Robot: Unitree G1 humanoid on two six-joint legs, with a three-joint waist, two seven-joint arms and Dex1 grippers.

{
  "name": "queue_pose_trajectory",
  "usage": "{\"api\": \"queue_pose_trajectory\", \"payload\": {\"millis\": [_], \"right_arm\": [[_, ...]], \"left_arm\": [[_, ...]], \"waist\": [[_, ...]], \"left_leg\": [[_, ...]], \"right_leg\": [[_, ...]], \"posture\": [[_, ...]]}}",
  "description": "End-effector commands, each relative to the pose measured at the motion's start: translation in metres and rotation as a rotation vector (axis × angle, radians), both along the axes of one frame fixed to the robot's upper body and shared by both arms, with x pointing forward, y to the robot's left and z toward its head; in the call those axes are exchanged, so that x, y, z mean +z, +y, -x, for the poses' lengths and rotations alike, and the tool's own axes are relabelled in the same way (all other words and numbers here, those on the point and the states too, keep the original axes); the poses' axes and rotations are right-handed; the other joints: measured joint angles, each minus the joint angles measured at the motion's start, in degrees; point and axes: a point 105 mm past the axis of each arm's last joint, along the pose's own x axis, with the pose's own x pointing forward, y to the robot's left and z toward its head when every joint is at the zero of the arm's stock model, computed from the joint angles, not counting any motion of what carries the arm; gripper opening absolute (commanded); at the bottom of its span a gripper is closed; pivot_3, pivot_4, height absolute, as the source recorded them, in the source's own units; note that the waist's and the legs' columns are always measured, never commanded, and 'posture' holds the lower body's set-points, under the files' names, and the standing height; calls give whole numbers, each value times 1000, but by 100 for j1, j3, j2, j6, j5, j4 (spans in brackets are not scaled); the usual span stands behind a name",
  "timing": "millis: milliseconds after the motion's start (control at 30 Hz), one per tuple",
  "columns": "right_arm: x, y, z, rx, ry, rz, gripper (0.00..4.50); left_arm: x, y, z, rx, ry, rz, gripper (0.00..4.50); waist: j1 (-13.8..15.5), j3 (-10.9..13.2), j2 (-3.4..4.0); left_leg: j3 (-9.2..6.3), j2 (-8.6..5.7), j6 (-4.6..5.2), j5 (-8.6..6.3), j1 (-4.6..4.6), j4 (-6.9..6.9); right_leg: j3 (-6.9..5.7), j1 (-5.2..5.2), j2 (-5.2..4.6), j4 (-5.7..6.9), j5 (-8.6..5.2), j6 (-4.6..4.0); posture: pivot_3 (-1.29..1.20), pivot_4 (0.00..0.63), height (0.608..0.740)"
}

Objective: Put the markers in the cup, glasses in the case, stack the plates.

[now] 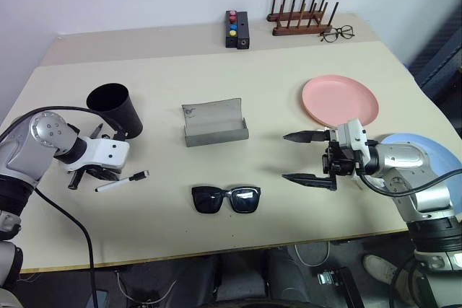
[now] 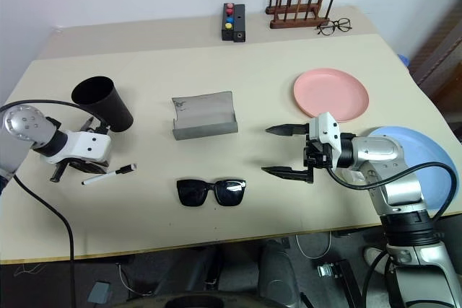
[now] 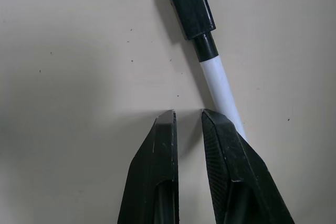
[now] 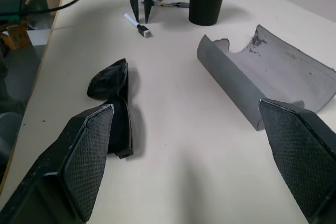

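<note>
Your left gripper [image 1: 85, 177] points steeply down at the table [image 1: 289, 207] beside the white marker [image 1: 121, 180], its jaws nearly closed with only a narrow slit between them and nothing inside; in the left wrist view the white marker's barrel passes just outside one fingertip [image 3: 220, 129] rather than between the two. The step in hand looks like picking up this marker for the cup [image 1: 115, 110], which stands upright just beyond the gripper. To do it well, open the jaws first, shift sideways until the barrel sits centred between them, then close across the white barrel, not the black cap. Lift clear before swinging over the cup's rim, since the cup is close and could be knocked. A second, dark marker [image 4: 170, 4] seems to lie near the cup's base, though it is small and hard to read. Your right gripper [image 1: 309, 156] hovers wide open and empty between the glasses [image 1: 225, 199] and the pink plate [image 1: 339, 100], pointing left. The case [image 1: 214, 123] lies open at centre; the blue plate [image 1: 426, 151] is partly under the right arm.
</note>
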Motion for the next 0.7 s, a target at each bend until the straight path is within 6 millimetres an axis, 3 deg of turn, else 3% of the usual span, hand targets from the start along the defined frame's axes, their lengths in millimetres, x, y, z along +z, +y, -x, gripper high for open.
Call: {"api": "queue_pose_trajectory", "payload": {"millis": [33,200,333,433,633,700], "right_arm": [[12,0,3,9,-47,-9,4500],[14,-1,1,10,-50,-3,4500],[15,-1,-1,15,-53,-1,4500],[16,1,-3,22,-56,-2,4500],[15,4,-6,36,-57,-1,4500],[15,5,-6,39,-57,-2,4500]], "left_arm": [[-1,-5,0,-12,8,12,748],[18,-15,-13,22,-71,92,748],[32,-21,-6,21,-48,137,748],[33,-19,0,22,-32,124,1500],[34,-21,10,40,-13,133,4380],[33,-19,17,32,13,116,4456]], "waist": [[0,-1,1],[20,0,0],[-15,3,-5],[-44,3,-4],[-9,3,-4],[-5,5,-6]], "left_leg": [[0,0,0,0,0,0],[-1,-1,0,0,0,4],[-1,0,2,-1,-1,7],[-1,1,2,-2,-1,4],[0,2,1,-2,-1,4],[0,2,2,-3,-1,7]], "right_leg": [[0,0,0,0,0,0],[-1,2,0,2,0,0],[-1,1,0,3,0,0],[-1,-3,0,4,0,0],[-1,-4,1,4,0,0],[-2,-2,1,4,0,0]], "posture": [[0,150,740],[0,150,740],[0,150,740],[0,150,740],[0,150,740],[0,150,740]]}}
